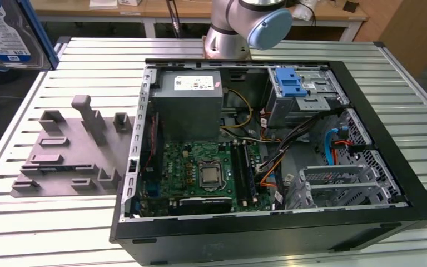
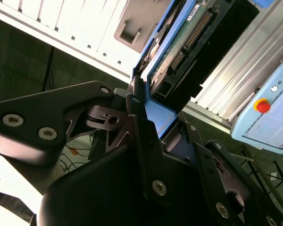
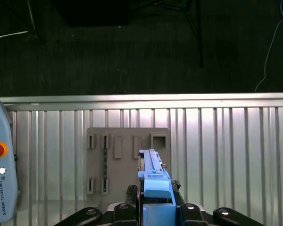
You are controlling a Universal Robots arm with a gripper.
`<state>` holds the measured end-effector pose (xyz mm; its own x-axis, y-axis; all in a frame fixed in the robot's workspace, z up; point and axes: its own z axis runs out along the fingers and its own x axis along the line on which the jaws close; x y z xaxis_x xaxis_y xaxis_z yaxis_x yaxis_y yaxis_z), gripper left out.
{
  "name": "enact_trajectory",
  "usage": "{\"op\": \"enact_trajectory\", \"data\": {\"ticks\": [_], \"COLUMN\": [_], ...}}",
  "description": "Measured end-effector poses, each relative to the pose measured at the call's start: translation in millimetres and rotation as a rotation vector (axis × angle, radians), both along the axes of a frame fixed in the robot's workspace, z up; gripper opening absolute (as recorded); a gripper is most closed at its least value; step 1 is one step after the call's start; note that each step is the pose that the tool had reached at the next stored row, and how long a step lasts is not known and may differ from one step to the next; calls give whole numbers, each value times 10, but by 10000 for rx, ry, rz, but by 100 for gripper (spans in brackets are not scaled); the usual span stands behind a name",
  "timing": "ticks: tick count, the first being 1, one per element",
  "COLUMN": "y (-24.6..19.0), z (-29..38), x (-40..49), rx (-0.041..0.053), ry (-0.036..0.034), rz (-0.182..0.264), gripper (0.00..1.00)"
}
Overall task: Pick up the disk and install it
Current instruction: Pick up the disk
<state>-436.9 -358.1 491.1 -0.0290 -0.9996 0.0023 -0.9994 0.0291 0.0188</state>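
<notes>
Gripper clamped on the disk — held clear of the table.
In both wrist views the jaws pinch the disk's blue frame. The disk hangs above the grey holder plate — well apart from the open computer case.

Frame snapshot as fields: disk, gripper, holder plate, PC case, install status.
disk: held in the air, at the exterior view's upper left
gripper: shut on the disk
holder plate: grey, on the slatted table, beside the PC case
PC case: side open, motherboard exposed
install status: disk not yet in the PC case
</notes>
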Motion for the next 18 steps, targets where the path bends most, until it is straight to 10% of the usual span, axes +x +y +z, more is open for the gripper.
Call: {"op": "enact_trajectory", "data": {"ticks": [18], "y": [0], "z": [0], "x": [150], "rx": [-1], "ry": [1], "rz": [0], "gripper": [36]}}
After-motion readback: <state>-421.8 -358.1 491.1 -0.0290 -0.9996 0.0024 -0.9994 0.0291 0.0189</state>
